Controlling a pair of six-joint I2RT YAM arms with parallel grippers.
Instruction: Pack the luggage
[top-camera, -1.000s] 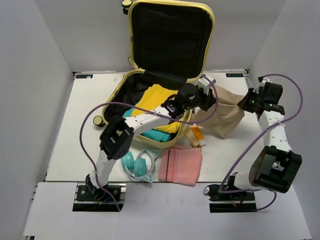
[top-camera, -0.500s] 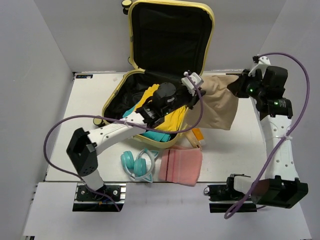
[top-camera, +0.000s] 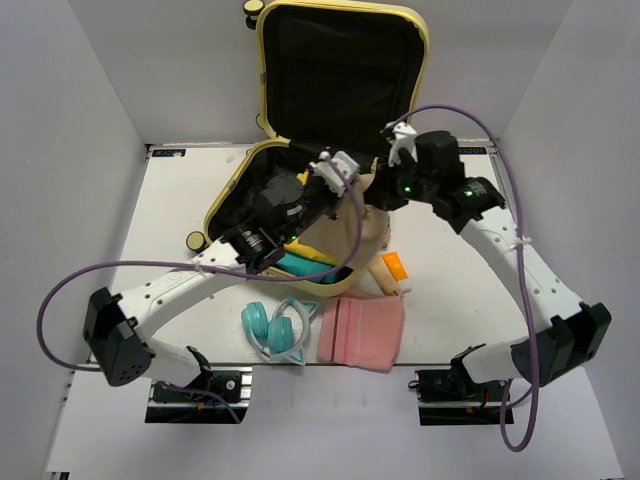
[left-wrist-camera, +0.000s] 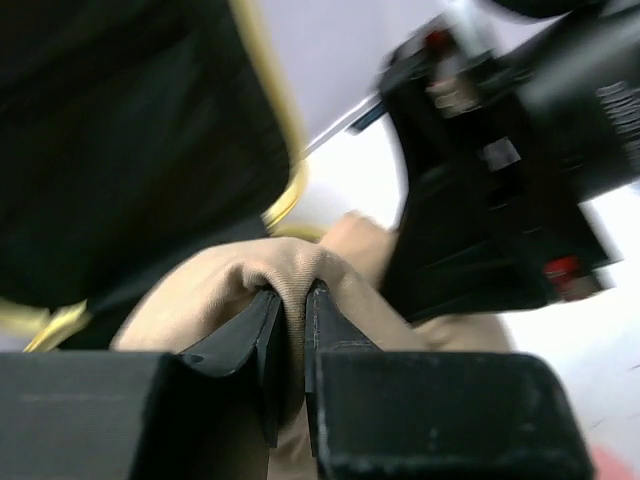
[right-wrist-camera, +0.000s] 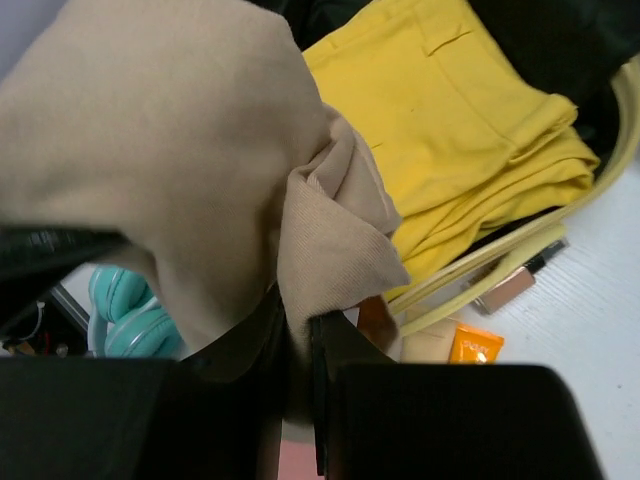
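Centre of the top view, cloth: you have the beige cloth (top-camera: 345, 235) hanging between both arms over the near right rim of the luggage (top-camera: 262, 60). The luggage lies open in the upper middle of the frame, lid upright. I judge the two high grips are meant to keep the cloth spread so it drops flat into the base.
Top view, arms: the left gripper (top-camera: 343, 172) and right gripper (top-camera: 380, 190) sit just beside each other on the cloth's top edge.
Top view, surroundings: teal headphones (top-camera: 275, 327), a pink pouch (top-camera: 363, 330) and an orange item (top-camera: 395, 268) lie on the surface below the luggage.
Top view, obstacle: the cloth's lower part drapes across the rim, so it may end up hanging outside.
Left wrist view, fingers: the left gripper (left-wrist-camera: 293, 310) is pressed together on a fold of cloth (left-wrist-camera: 230, 290). The other arm's black body crowds the upper right, leaving you little room.
Right wrist view, fingers: the right gripper (right-wrist-camera: 295, 330) is pinching the cloth's (right-wrist-camera: 170, 130) edge.
Right wrist view, landing spot: a yellow garment (right-wrist-camera: 450, 140) already fills the base at upper right, so the cloth must land on top of it.
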